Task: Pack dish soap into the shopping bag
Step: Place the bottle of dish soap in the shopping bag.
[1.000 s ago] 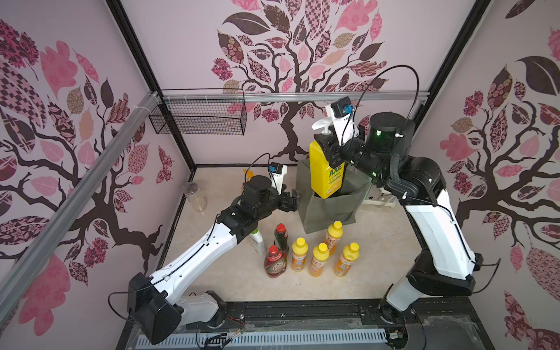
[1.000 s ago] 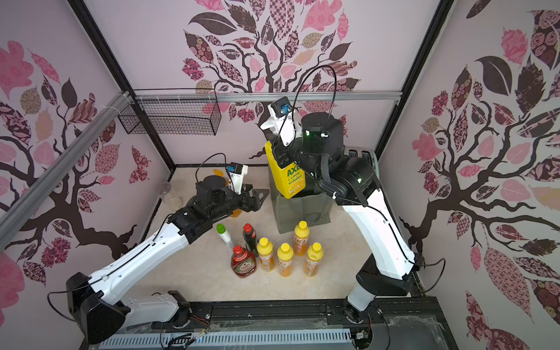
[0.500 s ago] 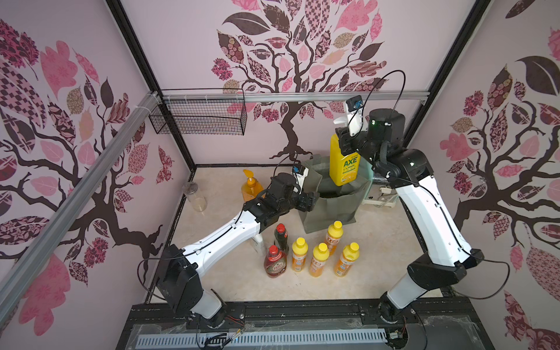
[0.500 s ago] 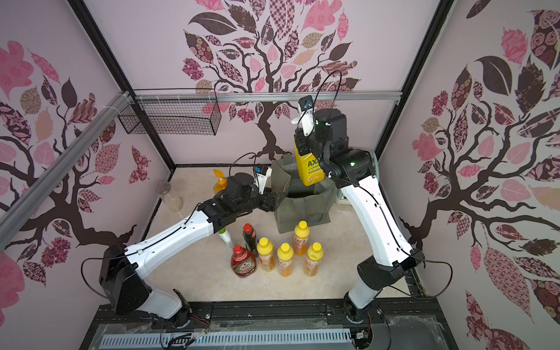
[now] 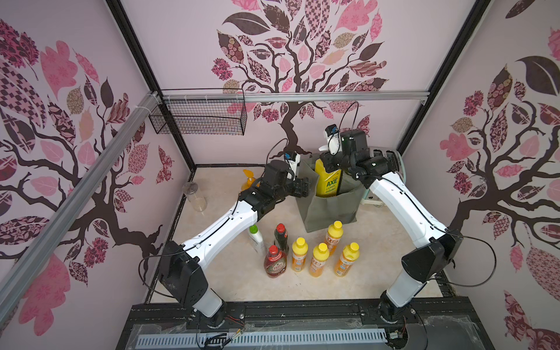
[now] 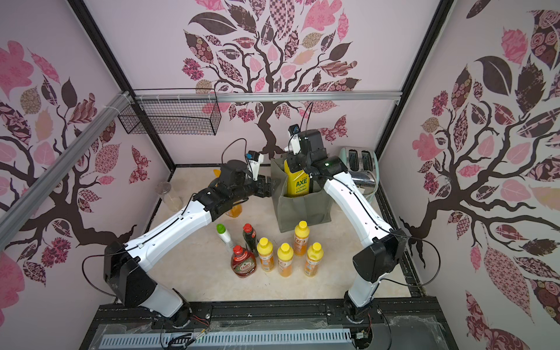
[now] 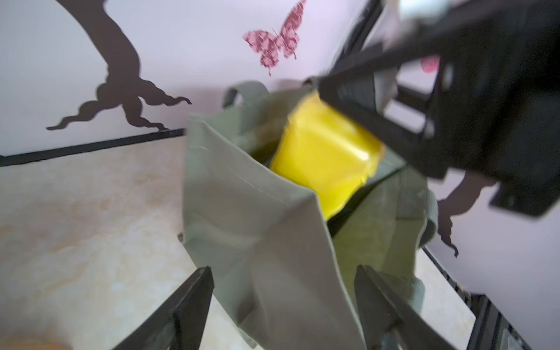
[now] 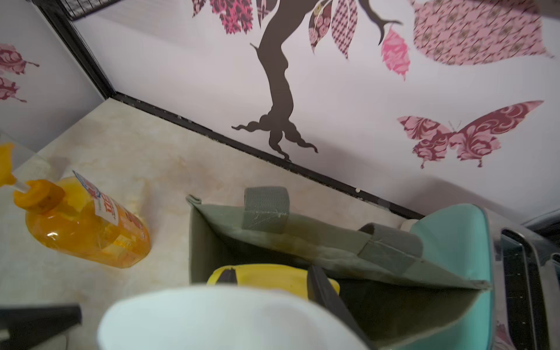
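The right gripper (image 5: 329, 162) was clamped on the neck of the yellow bottle (image 5: 328, 181), which hung upright, partly down inside the shopping bag (image 5: 330, 212) near the back of the table (image 5: 242, 288). The left gripper (image 7: 283, 269) stood wide open with nothing in it, its jaws either side of the bag's near corner. The orange pump bottle (image 8: 88, 224) stood beside the bag, and seven smaller bottles (image 5: 319, 259) stood in front of it.
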